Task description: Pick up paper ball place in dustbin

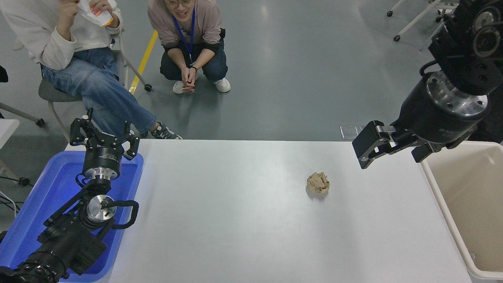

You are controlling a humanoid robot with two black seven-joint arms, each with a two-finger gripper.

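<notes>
In the head view, a white table (243,220) is seen from above, with a bright blue tray (35,208) at its left end and a cream-beige dustbin (444,204) at its right end. The left gripper (103,135) is parked over the far part of the blue tray, its fingers spread apart and nothing held between them. The right gripper (363,151) is reached in from the upper right, held above the table's far right part, just to the left of the dustbin's near wall; whether its fingers are apart or together cannot be told from this angle, and nothing is seen held in it. The paper ball (318,182), a small crumpled tan wad, is lying on the bare table, to the left of the right gripper and nearer the camera, well below it and not touched. Nothing is placed between the gripper and the ball. Beyond the table, on the grey floor, one person (78,59) is seated on a chair at the far left, with a white wrapper held up, and a second person (190,43) is crouched with hands clasped and a blue lanyard worn. A yellow floor line (143,61) is seen between them. No writing can be read.
</notes>
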